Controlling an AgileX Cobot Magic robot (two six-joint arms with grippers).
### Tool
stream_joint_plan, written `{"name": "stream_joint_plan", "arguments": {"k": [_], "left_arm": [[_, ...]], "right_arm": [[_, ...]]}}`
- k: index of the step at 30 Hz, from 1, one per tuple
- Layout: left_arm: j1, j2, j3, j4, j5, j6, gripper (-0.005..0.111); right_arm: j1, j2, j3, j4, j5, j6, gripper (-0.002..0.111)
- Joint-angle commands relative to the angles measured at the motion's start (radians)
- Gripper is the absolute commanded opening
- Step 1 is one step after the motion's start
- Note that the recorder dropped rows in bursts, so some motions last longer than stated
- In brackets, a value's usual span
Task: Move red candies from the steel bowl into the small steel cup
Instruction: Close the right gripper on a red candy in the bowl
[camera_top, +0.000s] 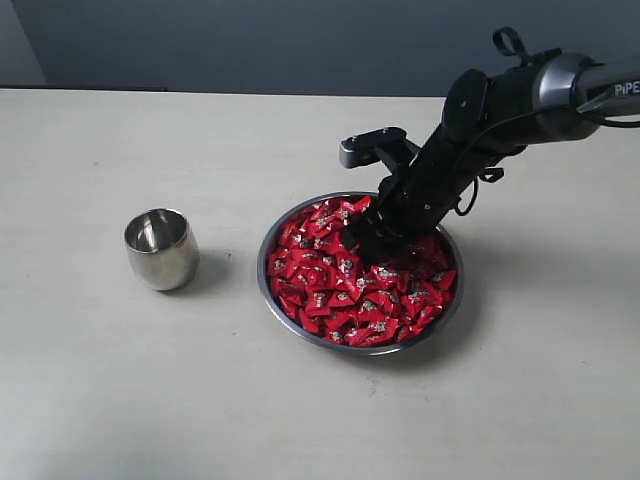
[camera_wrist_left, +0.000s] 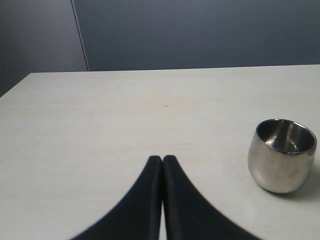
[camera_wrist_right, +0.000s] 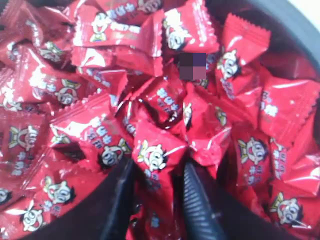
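right tool (camera_top: 365, 240): nose-down in the steel bowl (camera_top: 350, 347), centre-right of the exterior frame, tips sunk in the pile
right tool state: in the wrist view (camera_wrist_right: 159, 167) the jaws stand apart with one candy wedged between them; can't tell if it's clamped or only straddled
red candies (camera_top: 340, 290): heaped in the bowl, nearly to the rim; up close (camera_wrist_right: 100, 135) they overlap at all angles, no common long axis
small steel cup (camera_top: 161, 248): upright, mouth up, looks empty, centre-left of the exterior frame, well apart from the bowl
key relation: cup lies straight left of the bowl across bare bench (camera_top: 100, 400); carry goes up out of the pile, then left, drop from above the mouth
left tool (camera_wrist_left: 162, 160): fingers pressed together, nothing held, parked over the bench with the cup (camera_wrist_left: 282, 155) near it at lower right of its view
nearer arm: right for the candies, left for the cup, by my read
risk: small mouth, slippery foil, neighbours may lift along
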Motion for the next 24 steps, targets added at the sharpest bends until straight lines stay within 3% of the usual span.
{"name": "stream_joint_plan", "arguments": {"k": [1, 7, 24], "left_arm": [[0.001, -0.004, 0.004, 0.001, -0.002, -0.003, 0.0], [0.001, -0.004, 0.004, 0.001, -0.002, -0.003, 0.0], [0.001, -0.004, 0.004, 0.001, -0.002, -0.003, 0.0]], "right_arm": [[0.003, 0.0, -0.003, -0.003, -0.015, -0.001, 0.029], [0.003, 0.0, -0.003, -0.003, -0.033, -0.001, -0.001], [0.003, -0.121, -0.003, -0.007, -0.02, 0.021, -0.001]]}}
